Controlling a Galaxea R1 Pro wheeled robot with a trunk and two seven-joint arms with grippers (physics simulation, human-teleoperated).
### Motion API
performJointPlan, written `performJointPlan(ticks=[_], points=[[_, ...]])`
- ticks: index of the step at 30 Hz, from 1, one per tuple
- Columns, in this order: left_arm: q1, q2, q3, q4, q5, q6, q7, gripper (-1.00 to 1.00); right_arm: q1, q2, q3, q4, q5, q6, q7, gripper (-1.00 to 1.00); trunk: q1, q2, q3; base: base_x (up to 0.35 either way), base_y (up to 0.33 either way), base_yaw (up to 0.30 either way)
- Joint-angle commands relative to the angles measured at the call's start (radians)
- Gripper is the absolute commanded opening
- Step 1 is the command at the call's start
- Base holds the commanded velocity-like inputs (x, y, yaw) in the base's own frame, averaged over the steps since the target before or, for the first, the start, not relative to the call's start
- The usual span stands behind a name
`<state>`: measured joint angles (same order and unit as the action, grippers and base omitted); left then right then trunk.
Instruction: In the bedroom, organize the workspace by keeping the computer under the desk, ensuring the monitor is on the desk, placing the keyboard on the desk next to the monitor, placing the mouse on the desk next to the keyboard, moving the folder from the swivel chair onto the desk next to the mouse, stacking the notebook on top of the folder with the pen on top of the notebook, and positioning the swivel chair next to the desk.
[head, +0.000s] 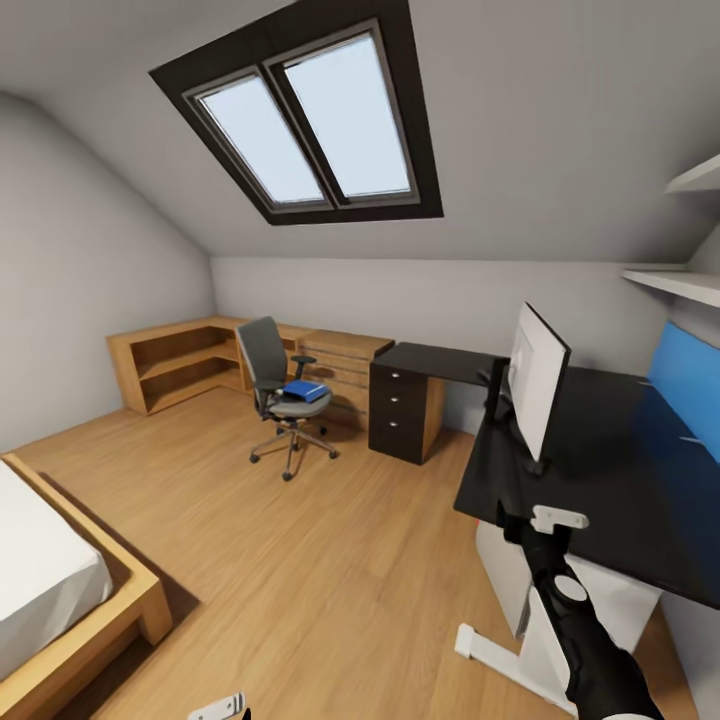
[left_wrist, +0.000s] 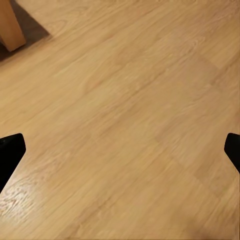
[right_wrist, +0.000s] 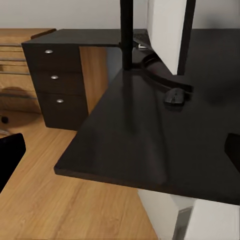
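The swivel chair (head: 272, 385) stands out on the floor, left of the desk's drawer unit (head: 398, 410). The blue folder (head: 305, 391) lies on its seat. The monitor (head: 537, 380) stands on the black desk (head: 610, 480), edge-on to me. The black mouse (right_wrist: 176, 96) sits by the monitor's base (right_wrist: 155, 75). A light grey computer (head: 500, 575) stands under the desk. Two thin pale brackets sit near the blue wall panel. My right gripper (right_wrist: 120, 155) hangs open at the desk's front edge. My left gripper (left_wrist: 120, 150) is open over bare floor.
A bed (head: 60, 590) with a wooden frame fills the near left. Low wooden shelves (head: 175, 365) and a wooden chest of drawers (head: 345, 365) line the far wall. A white desk foot (head: 490, 650) juts onto the floor. Wooden floor (head: 300, 540) stretches between bed and desk.
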<state>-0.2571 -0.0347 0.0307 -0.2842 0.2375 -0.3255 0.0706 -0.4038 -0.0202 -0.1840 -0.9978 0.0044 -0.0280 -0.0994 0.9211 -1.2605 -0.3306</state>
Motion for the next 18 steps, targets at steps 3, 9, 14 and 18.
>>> performJointPlan(ticks=[3, 9, 14, 18], points=[[-0.001, -0.001, 0.002, 0.0, -0.001, -0.002, 0.002, 1.0, 0.0, 0.001, 0.0, 0.004, 0.0, -0.003, -0.007, 1.0, 0.0, -0.001, -0.001, 0.241, 0.0, 0.0], [-0.001, -0.001, 0.002, 0.0, -0.001, -0.001, 0.002, 1.0, 0.0, 0.001, -0.001, 0.012, -0.001, -0.003, -0.009, 1.0, 0.0, -0.001, 0.0, 0.14, 0.0, -0.045], [-0.001, -0.001, 0.002, 0.0, -0.001, -0.001, 0.002, 1.0, 0.0, 0.002, -0.002, 0.014, -0.001, -0.003, -0.009, 1.0, 0.0, -0.001, 0.003, 0.031, 0.0, -0.181], [-0.001, -0.001, 0.002, 0.0, -0.001, -0.001, 0.002, 1.0, 0.0, 0.002, -0.002, 0.014, -0.001, -0.003, -0.009, 1.0, 0.0, -0.001, 0.006, 0.008, 0.0, -0.228]])
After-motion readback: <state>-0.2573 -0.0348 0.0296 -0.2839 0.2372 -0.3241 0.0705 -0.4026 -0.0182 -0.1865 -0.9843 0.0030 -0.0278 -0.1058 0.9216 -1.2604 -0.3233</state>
